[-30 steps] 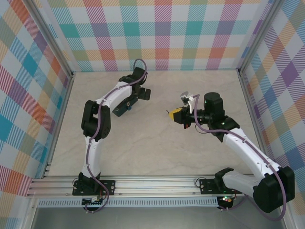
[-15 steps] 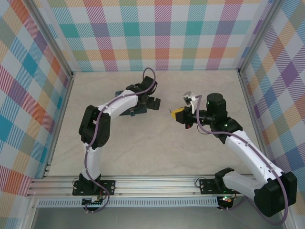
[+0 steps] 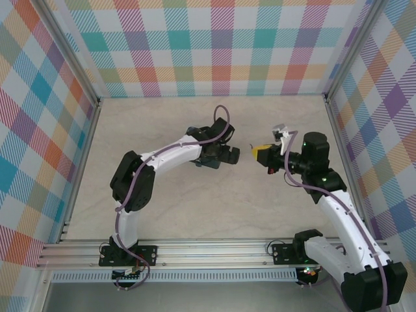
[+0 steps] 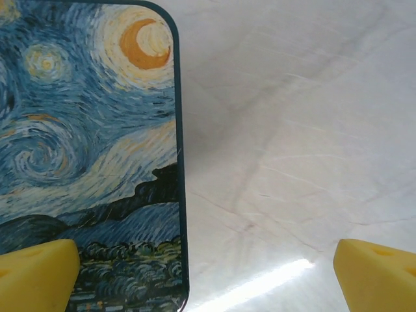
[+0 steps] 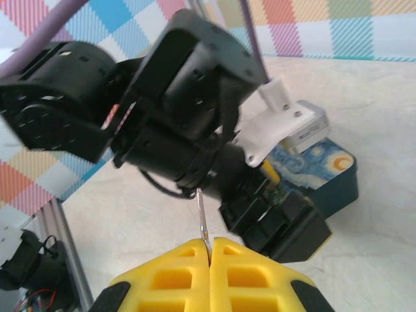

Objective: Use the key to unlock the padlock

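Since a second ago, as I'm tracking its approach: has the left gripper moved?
Yes. The left gripper has moved right and slightly nearer, away from the left wall.

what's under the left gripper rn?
The left gripper hangs open over an edge of the painted tin: one fingertip over the tin, the other over bare table. The tin's top hides whatever is inside.

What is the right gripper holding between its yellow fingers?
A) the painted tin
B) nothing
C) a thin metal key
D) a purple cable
C: in the right wrist view the right gripper is closed on the key, whose thin grey shaft sticks out beyond the fingertips.
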Tool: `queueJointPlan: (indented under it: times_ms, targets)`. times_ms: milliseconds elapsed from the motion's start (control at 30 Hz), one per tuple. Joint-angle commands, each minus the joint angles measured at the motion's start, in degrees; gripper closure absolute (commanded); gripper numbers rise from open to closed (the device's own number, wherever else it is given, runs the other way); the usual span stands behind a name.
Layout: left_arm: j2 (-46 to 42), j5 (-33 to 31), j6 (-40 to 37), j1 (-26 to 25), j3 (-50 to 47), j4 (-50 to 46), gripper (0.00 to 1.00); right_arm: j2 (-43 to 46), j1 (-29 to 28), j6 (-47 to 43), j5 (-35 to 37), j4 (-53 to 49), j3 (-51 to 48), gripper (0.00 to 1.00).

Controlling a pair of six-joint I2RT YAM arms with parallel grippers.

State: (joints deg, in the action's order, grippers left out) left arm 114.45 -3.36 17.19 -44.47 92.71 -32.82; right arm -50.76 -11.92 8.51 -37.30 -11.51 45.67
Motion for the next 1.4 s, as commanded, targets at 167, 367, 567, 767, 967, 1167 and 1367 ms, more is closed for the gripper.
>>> queueJointPlan:
  times_ms: [167,367,567,767,967,1167,1367]
  targets:
    - [-6.0,5.3,2.6,-3.5,-2.4,2.2,0.00,1.7,5.5,3.5,-3.2,-1.0,-1.5,1.00]
    - [-15.8,4.0,0.4,-2.4,-7.5,5.1,0.00,1.1,5.5,4.9,-5.1,1.6,-3.4,1.00]
    - [-28.8,5.8,2.0,1.3,-28.2,19.5,0.00,0.5,5.4,6.4,-6.5,6.0,-5.0,1.00]
    - [-35.7,8.1,2.7,5.7,-49.5,43.8,0.00,0.5,5.3,8.7,-6.4,14.6,-9.8,1.00]
    - [-31.8,2.0,-5.1,6.1,-53.5,50.9,0.12,0.5,4.8,8.8,-3.5,18.2,-12.8,1.00]
    - [-26.2,2.8,-5.7,6.1,-52.7,55.1,0.21,0.3,4.7,8.7,-3.2,19.5,-14.3,1.00]
    - [-21.9,5.9,-3.5,6.1,-50.8,56.6,0.25,0.0,4.6,8.9,-4.3,20.4,-14.8,1.00]
